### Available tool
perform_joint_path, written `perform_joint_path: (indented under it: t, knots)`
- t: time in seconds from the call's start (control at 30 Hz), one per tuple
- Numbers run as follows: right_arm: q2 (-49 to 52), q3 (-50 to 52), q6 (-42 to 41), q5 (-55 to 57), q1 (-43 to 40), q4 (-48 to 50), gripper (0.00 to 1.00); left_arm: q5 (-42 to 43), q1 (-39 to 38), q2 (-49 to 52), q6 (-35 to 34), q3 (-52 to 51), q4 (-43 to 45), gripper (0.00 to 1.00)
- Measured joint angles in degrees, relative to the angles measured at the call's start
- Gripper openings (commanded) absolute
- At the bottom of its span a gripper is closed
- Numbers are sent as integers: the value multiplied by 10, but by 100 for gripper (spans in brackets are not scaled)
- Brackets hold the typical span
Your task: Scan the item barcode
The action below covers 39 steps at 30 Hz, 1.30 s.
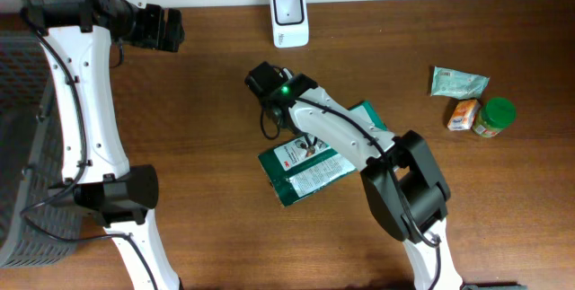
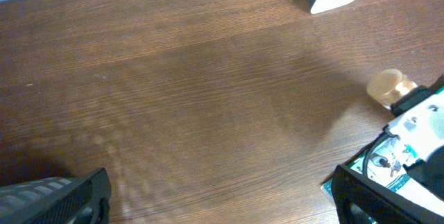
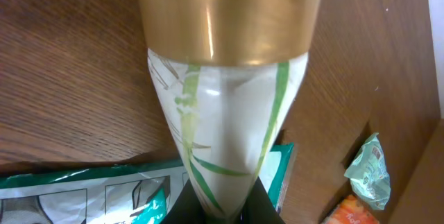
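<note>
The step in hand is the pickup. The right pincer [image 3: 220, 209] is gripping a tube [image 3: 222, 127] by its flattened tail end, with the jaws squeezing almost together on it. The tube is white with green leaf streaks. Its gold cap [image 3: 225, 16] is pointing straight away from the pincer, out over the bare tabletop [image 1: 207, 101]. Whether the tube is riding clear of the wood or resting on it is hard to tell.

From overhead the tube is hiding beneath the wrist. In the left wrist view only the cap is peeking out past the right arm. A green pouch [image 1: 301, 171] is lying flat under the forearm, just behind the grip and apart from the tube.

The left pincer [image 1: 166, 30] is hanging wide at the far left corner, holding nothing and well apart from everything.

By my reading, the scan itself is not yet happening. The scanner [image 1: 289, 17] is standing at the far edge, near the gripped tube but not touching it, a little to the robot's right of the cap. No barcode is showing on the face turned to the wrist camera. The next move is therefore calling for letting go of the tube and gripping it again, then carrying it up to the scanner's window and rolling the wrist until the printed code is facing it. The new hold will need to stay firm, since a thin crimp may be slipping.
</note>
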<state>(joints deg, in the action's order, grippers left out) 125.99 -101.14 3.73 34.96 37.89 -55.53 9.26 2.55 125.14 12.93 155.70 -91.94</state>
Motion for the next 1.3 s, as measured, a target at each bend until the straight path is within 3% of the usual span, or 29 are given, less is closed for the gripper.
perform_joint_path:
  t: [0.03,0.13,0.2,0.33,0.47,0.7,0.83,1.3]
  knots:
    - [2,0,3,0,2,0,16,0,0,0,0,0,0,99]
    - [3,0,19,-45,25,-10,51,0,0,0,0,0,0,99]
    - [3,-2,24,-101,46,-16,59,0,0,0,0,0,0,99]
    - [3,-2,23,-243,76,-20,64,0,0,0,0,0,0,99]
    - [3,-8,5,-291,68,-32,67,0,0,0,0,0,0,99]
    - [3,-32,29,-143,-14,-45,77,0,0,0,0,0,0,99]
    - [9,-14,45,-54,-29,-3,77,0,0,0,0,0,0,99]
    - [33,13,68,-39,-41,-55,76,0,0,0,0,0,0,99]
